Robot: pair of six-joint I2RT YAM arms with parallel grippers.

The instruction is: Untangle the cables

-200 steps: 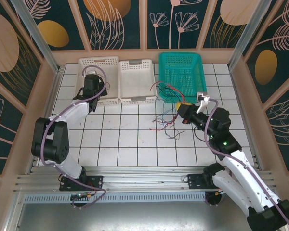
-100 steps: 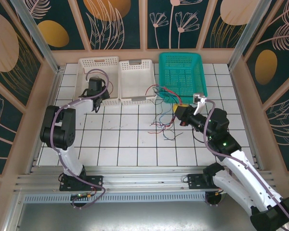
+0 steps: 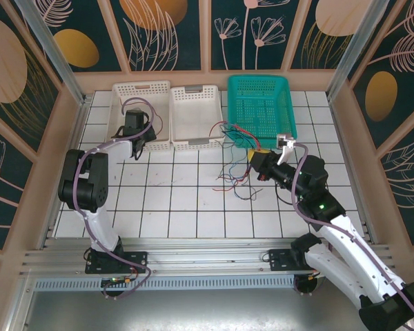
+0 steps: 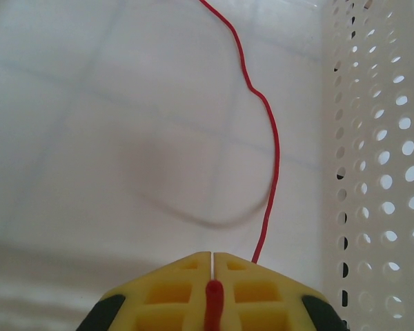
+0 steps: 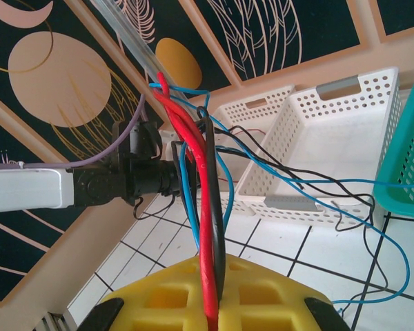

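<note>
Red, black and blue cables (image 5: 208, 207), judged limp and snag-prone, are clamped in the right claw (image 5: 216, 289), one red strand (image 4: 272, 158) in the left claw (image 4: 212, 269); ends are best gripped.

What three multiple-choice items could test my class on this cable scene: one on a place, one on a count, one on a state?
1. Where is the left gripper?
A) at the left white basket
B) at the teal basket
C) at the table's near edge

2. How many baskets stand on the table?
A) two
B) three
C) five

3. The right gripper is:
A) open
B) shut on a bundle of cables
C) shut on nothing

Answers:
1 A: its wrist view shows the perforated white wall beside the red cable it holds.
2 B: a second white basket and the teal basket stand alongside.
3 B: red, black and blue cables run out from between its closed fingers.
</note>
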